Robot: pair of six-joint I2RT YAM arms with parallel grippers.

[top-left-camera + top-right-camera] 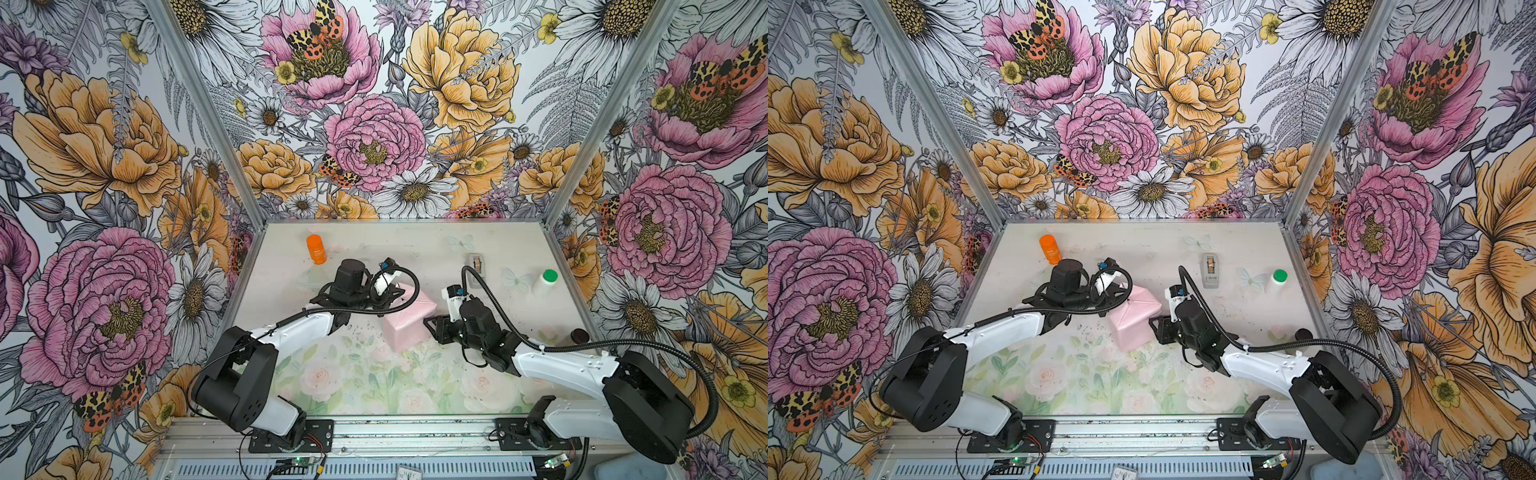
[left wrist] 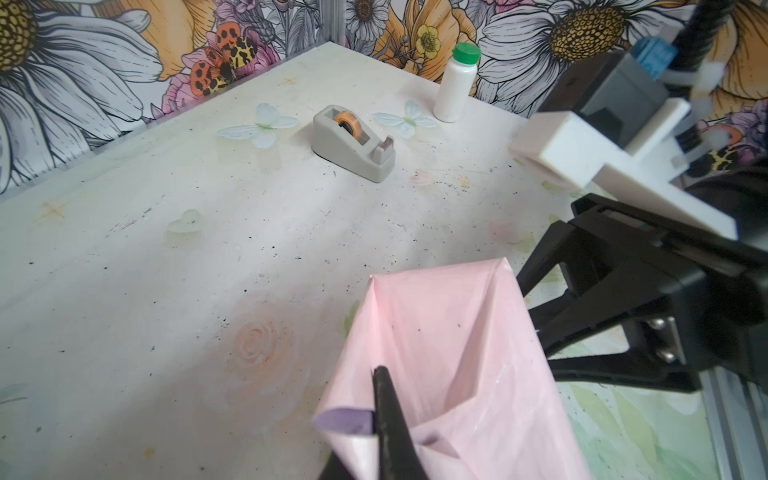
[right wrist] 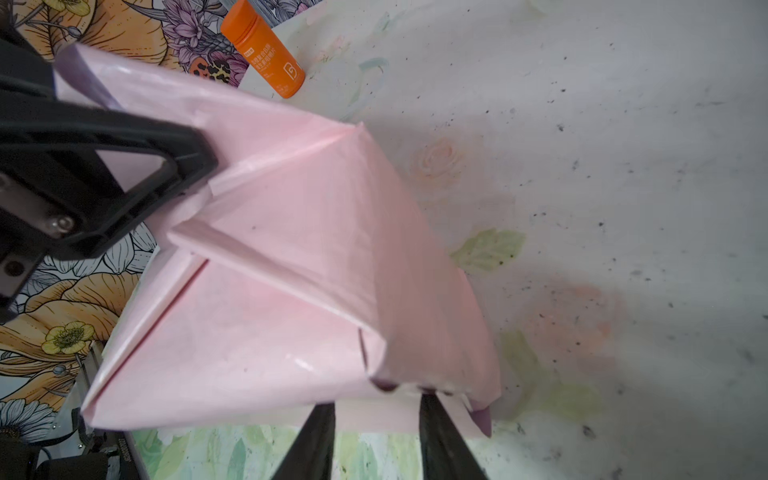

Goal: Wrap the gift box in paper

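Note:
The paper (image 1: 409, 320) (image 1: 1133, 320) is folded pale pink side out into a boxy parcel in the middle of the table. The gift box is hidden inside it. My left gripper (image 2: 376, 390) is shut on a folded corner of the paper (image 2: 449, 332) at the parcel's far left end, where a bit of lilac underside shows. In both top views it sits mostly under its wrist camera (image 1: 384, 282). My right gripper (image 3: 376, 399) (image 1: 432, 322) is open at the parcel's right end. Its fingertips (image 3: 428, 401) touch the lower edge of the paper (image 3: 291, 249).
A grey tape dispenser (image 1: 478, 264) (image 2: 353, 141) stands behind the right arm. A white bottle with a green cap (image 1: 546, 282) (image 2: 455, 87) is at the right. An orange bottle (image 1: 316, 249) (image 3: 266, 54) lies at the back left. Floral walls enclose three sides.

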